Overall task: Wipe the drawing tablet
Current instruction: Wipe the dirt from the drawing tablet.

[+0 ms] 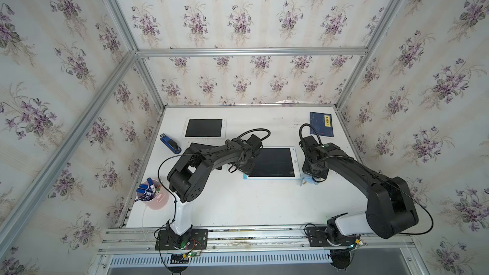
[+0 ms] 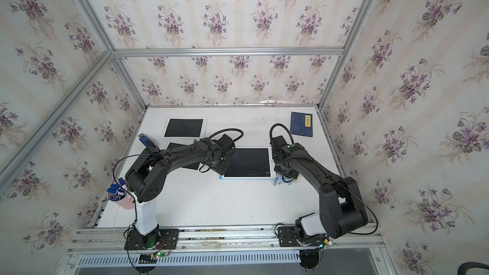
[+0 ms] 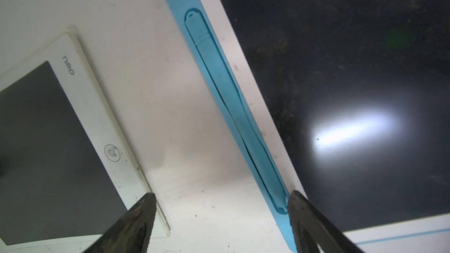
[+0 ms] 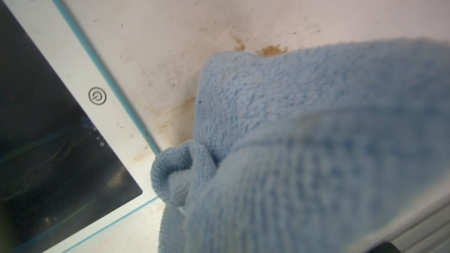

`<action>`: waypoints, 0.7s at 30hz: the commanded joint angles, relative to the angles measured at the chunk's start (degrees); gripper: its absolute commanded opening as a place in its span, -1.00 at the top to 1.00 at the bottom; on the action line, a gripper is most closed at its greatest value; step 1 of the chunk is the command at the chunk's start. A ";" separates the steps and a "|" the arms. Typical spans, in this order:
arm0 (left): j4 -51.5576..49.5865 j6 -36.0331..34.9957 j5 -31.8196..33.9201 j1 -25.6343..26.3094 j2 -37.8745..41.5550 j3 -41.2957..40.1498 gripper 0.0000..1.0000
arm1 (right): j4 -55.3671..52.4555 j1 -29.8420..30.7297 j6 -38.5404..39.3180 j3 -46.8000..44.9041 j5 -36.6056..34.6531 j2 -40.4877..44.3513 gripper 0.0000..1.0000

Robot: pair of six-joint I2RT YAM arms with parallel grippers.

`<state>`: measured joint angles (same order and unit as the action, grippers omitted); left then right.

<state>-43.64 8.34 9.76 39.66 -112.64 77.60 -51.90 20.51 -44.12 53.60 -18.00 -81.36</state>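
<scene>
Seemingly the wipe is only about to start: the drawing tablet (image 1: 272, 164) is lying flat at the middle of the white table (image 1: 238, 207) in both top views, its dark screen showing faint smears and speckles in the lower left of the right wrist view. A blue stylus (image 3: 219, 88) is sitting in the slot along its blue edge. The left gripper (image 3: 222, 197) is standing wide open with nothing between its jaws, 1 finger (image 3: 306, 220) seemingly touching that edge and the other hanging over the edge of the smaller white tablet, probably bracing the tablet. The blue microfibre cloth (image 4: 304, 142) is hanging bunched above the table just beside the tablet's lower right corner, and the right gripper (image 1: 314, 173) is clamping it tight. Next, I judge, the cloth needs carrying onto the screen and pressing flat while sweeping, without shoving the tablet.
</scene>
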 commanded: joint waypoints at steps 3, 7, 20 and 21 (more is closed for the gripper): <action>-3.56 -0.15 2.46 -0.11 0.00 -0.95 -0.73 | 1.10 0.62 1.19 2.07 1.79 1.80 1.00; -3.65 -0.13 2.57 -0.11 0.01 -1.15 -0.73 | 13.16 1.63 6.75 -0.63 18.71 5.33 1.00; -4.08 -0.08 2.83 -0.11 -0.56 -0.68 -0.73 | 12.39 1.64 7.45 -2.63 6.32 -11.63 1.00; -4.09 -0.08 2.91 -0.11 -0.56 -0.70 -0.73 | 10.07 1.72 6.10 -2.02 1.88 -12.49 1.00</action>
<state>-44.03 8.64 10.35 39.66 -112.60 77.41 -35.86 22.44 -36.07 51.07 -0.36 -91.81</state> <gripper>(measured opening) 0.866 0.121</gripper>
